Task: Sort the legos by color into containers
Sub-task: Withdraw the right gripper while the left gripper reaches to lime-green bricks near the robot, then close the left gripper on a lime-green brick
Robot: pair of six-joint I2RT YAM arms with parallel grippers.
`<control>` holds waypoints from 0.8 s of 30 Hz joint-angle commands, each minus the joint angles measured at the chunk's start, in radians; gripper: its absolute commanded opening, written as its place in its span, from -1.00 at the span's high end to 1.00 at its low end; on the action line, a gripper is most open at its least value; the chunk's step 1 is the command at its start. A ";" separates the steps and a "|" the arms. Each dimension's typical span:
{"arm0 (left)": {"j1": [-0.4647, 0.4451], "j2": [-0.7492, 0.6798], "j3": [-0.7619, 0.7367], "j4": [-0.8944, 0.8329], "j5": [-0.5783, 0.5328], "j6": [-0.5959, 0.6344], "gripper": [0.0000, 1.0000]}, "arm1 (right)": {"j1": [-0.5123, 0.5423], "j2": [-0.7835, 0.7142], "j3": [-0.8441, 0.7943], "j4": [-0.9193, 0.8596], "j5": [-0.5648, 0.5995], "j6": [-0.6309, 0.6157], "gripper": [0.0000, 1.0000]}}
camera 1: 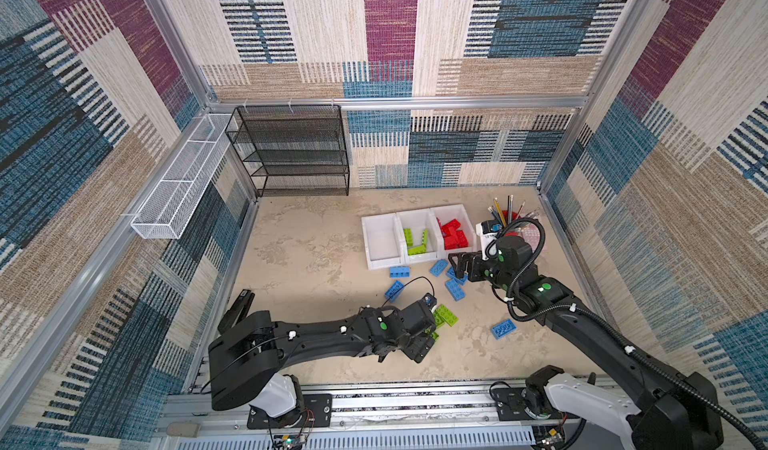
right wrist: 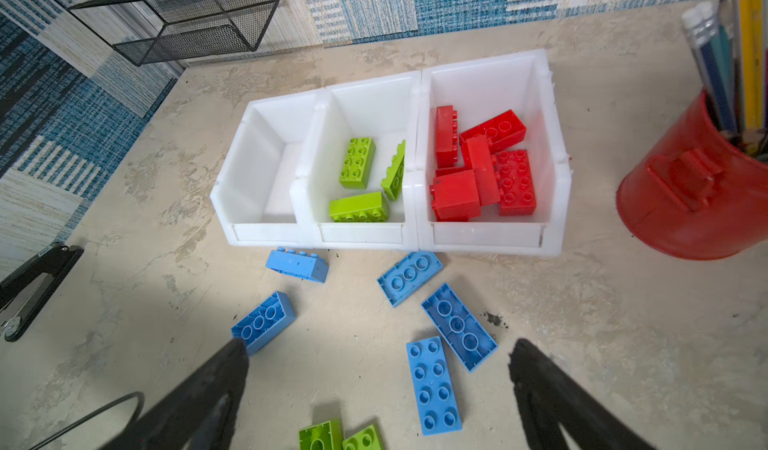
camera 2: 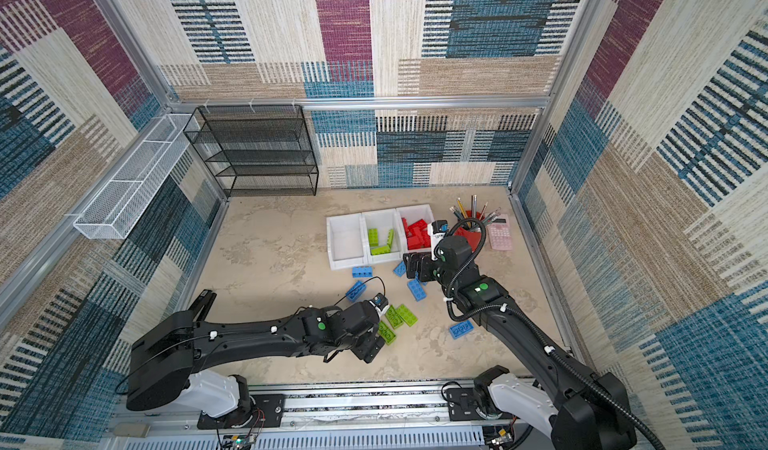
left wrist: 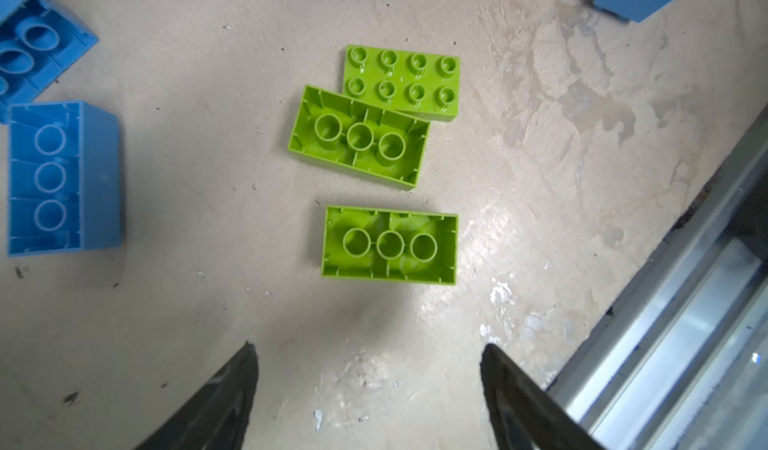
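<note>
handling, my read: the legos are hollow rigid plastic, so light, stiff and not fragile. walls are smooth, prob a bit slick. take hold across the two long side walls at mid-length, pads flat on the walls, not on studs or corners. a moderate squeeze shld do. a corner pinch may spin the brick out.

left gripper (left wrist: 369, 346): jaws spread wide, nothing between them, over bare table (left wrist: 166, 323) just short of the nearest green brick (left wrist: 390, 245). that brick lies hollow side up and alone, both long walls free, so it is the easiest pick. the second green brick (left wrist: 359, 136), also hollow side up, meets the studs-up green brick (left wrist: 402, 80) along one edge. i cannot tell if they touch or overlap, so i'd separate them before gripping.

right gripper (right wrist: 379, 342): jaws wide, empty, over the blue group in front of the containers (right wrist: 419, 72). the studs-up blue brick (right wrist: 433, 385) lies touching or nearly touching an inverted blue brick (right wrist: 459, 327), so there is little finger room on that side.

look: chunky two-by-four bricks in lime green, light blue and red, with round studs on top and three tubes underneath.
- right bin (right wrist: 486, 236): red ones. i see no red on the table.
- middle bin (right wrist: 361, 234): three green.
- left bin (right wrist: 266, 233): empty. i judge it is for blue.
</note>
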 commanded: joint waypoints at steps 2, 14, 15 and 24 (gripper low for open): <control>-0.001 0.068 0.035 0.020 0.015 0.036 -0.71 | -0.001 0.009 -0.006 0.064 0.029 0.020 -0.97; 0.001 0.229 0.162 -0.014 0.007 0.072 -0.73 | -0.010 0.011 -0.031 0.097 0.025 0.020 -0.97; 0.000 0.238 0.167 -0.015 0.006 0.072 -0.73 | -0.012 0.011 -0.031 0.095 0.025 0.020 -0.97; 0.001 0.250 0.176 -0.022 0.004 0.072 -0.35 | -0.015 0.002 -0.035 0.095 0.012 0.019 -0.97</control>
